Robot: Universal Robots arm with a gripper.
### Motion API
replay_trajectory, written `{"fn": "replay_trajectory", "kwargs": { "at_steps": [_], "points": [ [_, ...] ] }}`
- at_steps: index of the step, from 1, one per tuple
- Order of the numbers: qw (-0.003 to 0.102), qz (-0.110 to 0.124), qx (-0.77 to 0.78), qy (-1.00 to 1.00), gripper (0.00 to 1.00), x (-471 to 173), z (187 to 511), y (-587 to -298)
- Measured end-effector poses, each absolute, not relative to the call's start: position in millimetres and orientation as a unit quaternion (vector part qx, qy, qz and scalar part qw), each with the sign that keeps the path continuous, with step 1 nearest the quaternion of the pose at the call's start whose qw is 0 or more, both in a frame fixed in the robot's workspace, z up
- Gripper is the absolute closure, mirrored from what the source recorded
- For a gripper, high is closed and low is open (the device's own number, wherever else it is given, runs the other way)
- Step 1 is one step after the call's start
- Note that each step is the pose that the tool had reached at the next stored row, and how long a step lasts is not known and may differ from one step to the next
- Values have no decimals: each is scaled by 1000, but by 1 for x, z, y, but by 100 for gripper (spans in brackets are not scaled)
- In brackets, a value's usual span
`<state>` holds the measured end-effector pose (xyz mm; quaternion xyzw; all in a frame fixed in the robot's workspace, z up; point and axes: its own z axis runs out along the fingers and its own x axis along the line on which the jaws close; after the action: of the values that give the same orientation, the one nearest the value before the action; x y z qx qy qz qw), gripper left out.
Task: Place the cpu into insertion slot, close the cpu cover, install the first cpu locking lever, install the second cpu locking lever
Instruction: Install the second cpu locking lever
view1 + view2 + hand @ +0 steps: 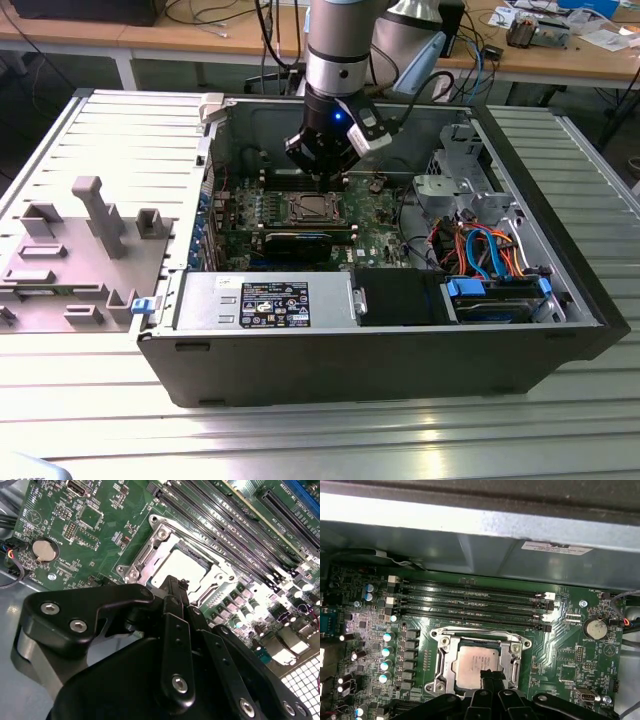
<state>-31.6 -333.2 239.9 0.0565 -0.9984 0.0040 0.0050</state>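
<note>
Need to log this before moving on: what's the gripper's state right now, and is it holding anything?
Gripper: shut, holding nothing, fingertips together above the cpu, which sits in the insertion slot with the cpu cover down around it.

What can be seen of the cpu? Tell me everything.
The cpu is a small flat square chip with a silvery-grey metal top. It lies flat in the insertion slot on the green motherboard, framed by the silver cpu cover, beside the long memory slots. The black gripper hangs at its near edge; contact cannot be told.
</note>
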Motion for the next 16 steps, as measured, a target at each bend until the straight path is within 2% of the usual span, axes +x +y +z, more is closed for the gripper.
{"fn": "replay_trajectory", "kwargs": {
  "at_steps": [16],
  "points": [
    [5,4,56,-998,89,-32,240,-345]
  ]
}}
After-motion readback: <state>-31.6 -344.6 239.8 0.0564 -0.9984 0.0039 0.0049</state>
